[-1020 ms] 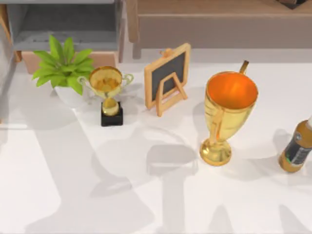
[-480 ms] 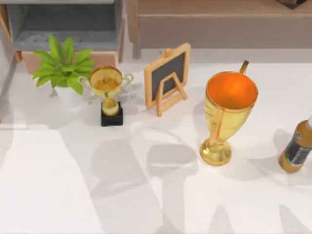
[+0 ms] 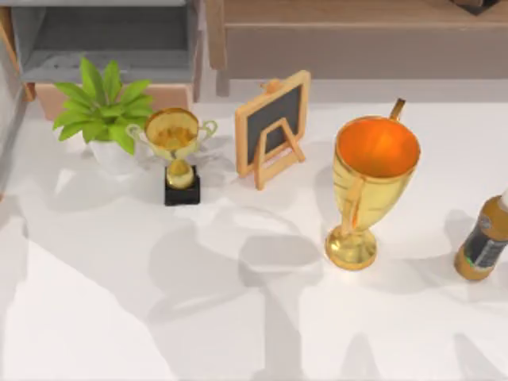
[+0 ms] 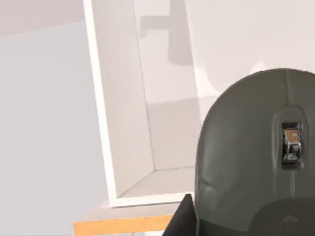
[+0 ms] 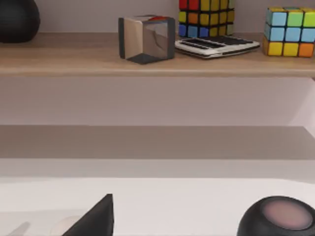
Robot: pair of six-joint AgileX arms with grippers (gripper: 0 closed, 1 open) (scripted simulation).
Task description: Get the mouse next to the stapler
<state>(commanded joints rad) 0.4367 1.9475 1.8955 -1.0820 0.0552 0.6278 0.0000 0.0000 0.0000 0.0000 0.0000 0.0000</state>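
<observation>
Left gripper (image 4: 183, 220) was clenched on the mouse (image 4: 251, 157), one dark finger pressed to its side. The mouse was a smooth, rounded grey-green shell with a chrome scroll wheel (image 4: 291, 145) set in a slot, held over a white corner edge; its place relative to the big trophy could not be told.

On the white table (image 3: 95, 317), well left of the big trophy (image 3: 373, 186), stood a leafy green plant (image 3: 103, 103) in a white pot. Nearer, still to the left, stood a small trophy (image 3: 176, 147), shiny gold on a black block base. Just left of the big trophy leaned a wood-framed chalkboard (image 3: 271, 125) with a matte dark face. The big trophy was a glossy gold cup, orange inside. Right of it stood a brown bottle (image 3: 484, 242) with a dark label.

Whether the right gripper (image 5: 98, 219) was clenched or released, I cannot tell. It faced a wooden shelf (image 5: 74, 61) bearing a mirrored cube (image 5: 146, 38), a flat calculator (image 5: 216, 45) and two coloured puzzle cubes (image 5: 289, 30).
</observation>
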